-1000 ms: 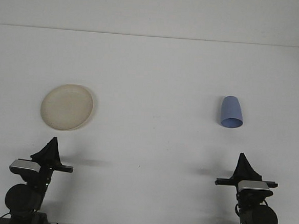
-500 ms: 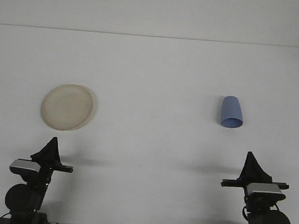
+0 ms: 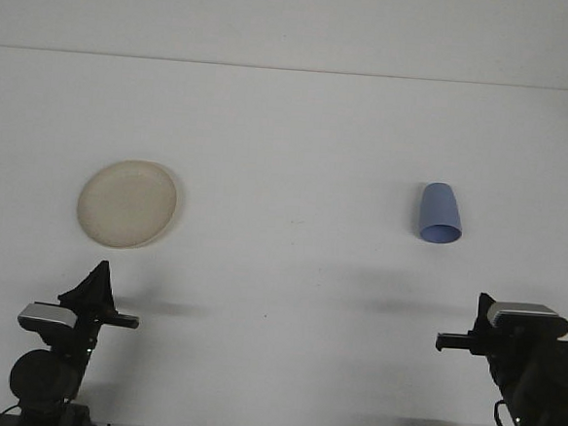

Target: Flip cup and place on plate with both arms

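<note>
The right gripper [image 3: 477,336], its opening impossible to tell, has swung right and risen, seemingly starting toward the untouched blue plastic cup [image 3: 440,213] lying on its side.

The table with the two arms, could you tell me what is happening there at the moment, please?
Nothing is being held yet. A blue cup lies on its side on the right of the white table, and a cream plate lies on the left, bare. The left gripper sits parked at the near edge below the plate. The right arm has shifted outward and lifted over the last second, apparently starting towards the cup.
</note>
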`<action>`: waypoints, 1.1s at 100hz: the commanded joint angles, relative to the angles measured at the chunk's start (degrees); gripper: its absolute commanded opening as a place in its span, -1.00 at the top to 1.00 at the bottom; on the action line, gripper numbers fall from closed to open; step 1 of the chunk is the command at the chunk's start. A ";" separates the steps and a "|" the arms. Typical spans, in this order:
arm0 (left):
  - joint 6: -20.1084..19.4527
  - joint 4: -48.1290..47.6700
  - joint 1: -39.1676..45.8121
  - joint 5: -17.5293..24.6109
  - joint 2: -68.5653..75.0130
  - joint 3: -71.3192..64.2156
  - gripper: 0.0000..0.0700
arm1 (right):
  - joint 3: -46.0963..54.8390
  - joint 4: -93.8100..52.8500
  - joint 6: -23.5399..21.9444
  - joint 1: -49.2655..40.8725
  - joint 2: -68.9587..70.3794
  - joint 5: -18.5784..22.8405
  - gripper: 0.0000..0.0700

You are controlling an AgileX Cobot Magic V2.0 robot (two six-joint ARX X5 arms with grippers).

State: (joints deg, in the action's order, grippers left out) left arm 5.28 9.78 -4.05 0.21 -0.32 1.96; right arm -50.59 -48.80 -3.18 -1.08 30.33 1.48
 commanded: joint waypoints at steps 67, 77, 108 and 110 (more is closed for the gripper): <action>-0.48 0.61 -0.11 0.24 0.13 -1.14 0.98 | -2.45 -3.54 -0.02 0.02 7.23 -0.04 -0.09; -0.48 0.61 -0.11 0.24 0.13 -1.14 0.98 | -2.45 -3.52 -0.04 0.02 7.23 -0.04 -0.19; -0.48 0.61 -0.11 0.24 0.13 -1.14 0.98 | -2.43 0.61 0.00 0.04 9.20 -0.52 -0.19; -0.48 0.61 -0.11 0.24 0.13 -1.14 0.98 | -2.40 1.36 0.02 0.04 9.73 -0.79 -0.19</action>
State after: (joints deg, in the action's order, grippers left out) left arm 5.28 9.78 -4.05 0.21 -0.32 1.96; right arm -52.25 -49.47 -3.18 -1.08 38.48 1.26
